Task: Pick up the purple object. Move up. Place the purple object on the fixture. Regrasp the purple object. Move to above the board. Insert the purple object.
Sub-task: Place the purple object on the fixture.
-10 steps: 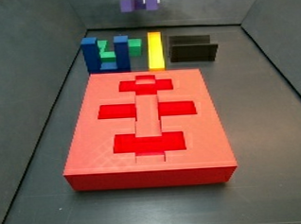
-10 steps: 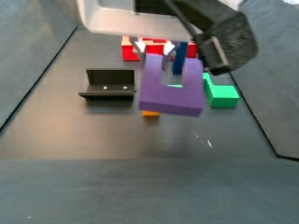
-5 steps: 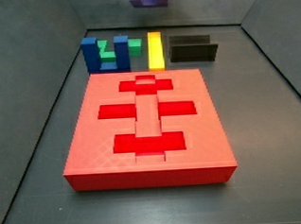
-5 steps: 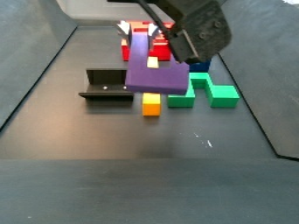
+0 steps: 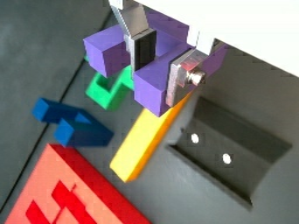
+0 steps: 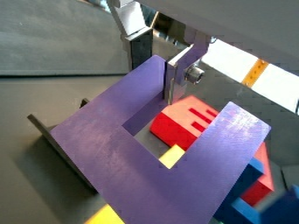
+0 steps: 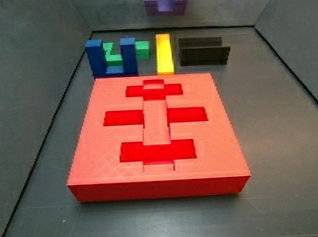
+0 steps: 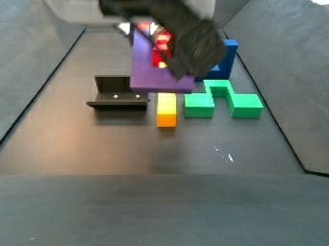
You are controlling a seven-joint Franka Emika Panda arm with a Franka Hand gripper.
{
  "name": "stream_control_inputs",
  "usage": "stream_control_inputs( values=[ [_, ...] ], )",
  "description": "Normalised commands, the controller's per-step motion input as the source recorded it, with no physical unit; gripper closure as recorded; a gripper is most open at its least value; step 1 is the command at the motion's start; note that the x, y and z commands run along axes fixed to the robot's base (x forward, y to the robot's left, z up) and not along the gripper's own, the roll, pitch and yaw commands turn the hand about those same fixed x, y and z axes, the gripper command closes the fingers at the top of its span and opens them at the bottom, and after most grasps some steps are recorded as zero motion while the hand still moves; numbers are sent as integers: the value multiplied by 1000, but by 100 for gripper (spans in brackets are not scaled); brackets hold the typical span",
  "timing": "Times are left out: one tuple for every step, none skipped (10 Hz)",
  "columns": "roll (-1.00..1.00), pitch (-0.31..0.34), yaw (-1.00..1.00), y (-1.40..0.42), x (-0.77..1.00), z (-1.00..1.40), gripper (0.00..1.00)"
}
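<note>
My gripper [image 5: 158,59] is shut on the purple object [image 5: 158,83], a U-shaped block. One finger sits in the slot between the prongs and the other presses the outside of one prong. The block hangs high in the air, above the row of pieces and next to the fixture [image 8: 118,94]. In a side view the purple object [image 7: 161,2] is at the top edge, far above the floor; the fixture [image 7: 203,51] stands behind the board [image 7: 216,138]. In the other side view the purple object [image 8: 150,69] hangs tilted under the dark gripper body [image 8: 190,38].
A yellow bar [image 7: 163,52], a green block [image 7: 119,56] and a blue U-shaped block [image 7: 97,56] lie in a row behind the board, beside the fixture. They also show below the gripper: yellow bar [image 5: 146,144], green block [image 5: 108,89], blue block [image 5: 73,122]. Dark walls enclose the floor.
The gripper has risen with the purple object in it, moving up toward the top edge of a side view. The block now looks smaller and more tilted in the other side view.
</note>
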Motion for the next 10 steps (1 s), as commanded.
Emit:
stream_control_inputs(
  values=[
    [-574,-54,0,-74,829,-231,100],
    [-517,0,0,-111,931,-103,100],
    [-451,0,-11,-140,977,-23,100],
    [-354,0,-71,-17,877,-106,100],
    [-309,-6,-91,0,749,-203,100],
    [-100,-17,-143,-51,789,-226,100],
    [0,0,-171,-157,920,-109,100],
    [0,0,-169,-206,923,0,100],
    [77,26,-114,-300,917,17,100],
    [137,34,-100,-337,894,9,100]
  ],
)
